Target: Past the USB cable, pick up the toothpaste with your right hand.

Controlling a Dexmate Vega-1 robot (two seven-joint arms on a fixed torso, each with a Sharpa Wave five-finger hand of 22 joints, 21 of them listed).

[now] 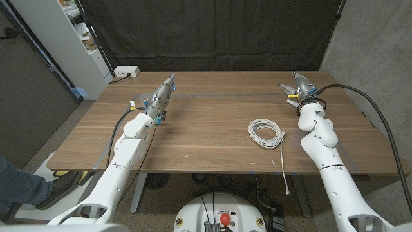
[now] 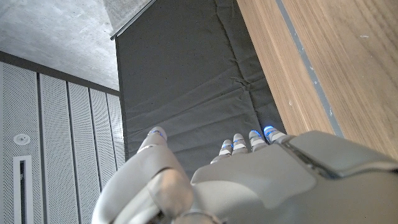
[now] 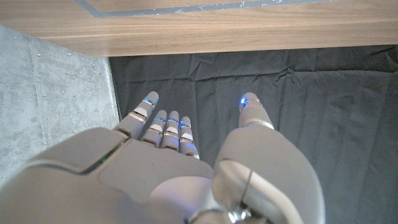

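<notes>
The right hand (image 1: 297,87) hangs over the far part of the surface (image 1: 206,138), fingers spread and holding nothing; the left hand (image 1: 164,93) is likewise empty and apart. I can't spot any toothpaste. The USB cable (image 1: 266,134) lies coiled nearer than the right hand, so reaching blind risks snagging it or grabbing nothing.

I can read no text, label, brand or number anywhere: nothing on my hands, the wooden table (image 1: 193,135) or the coiled white USB cable (image 1: 265,133); the shelf unit (image 1: 90,38) may hold labelled things, but they are too small to tell
</notes>
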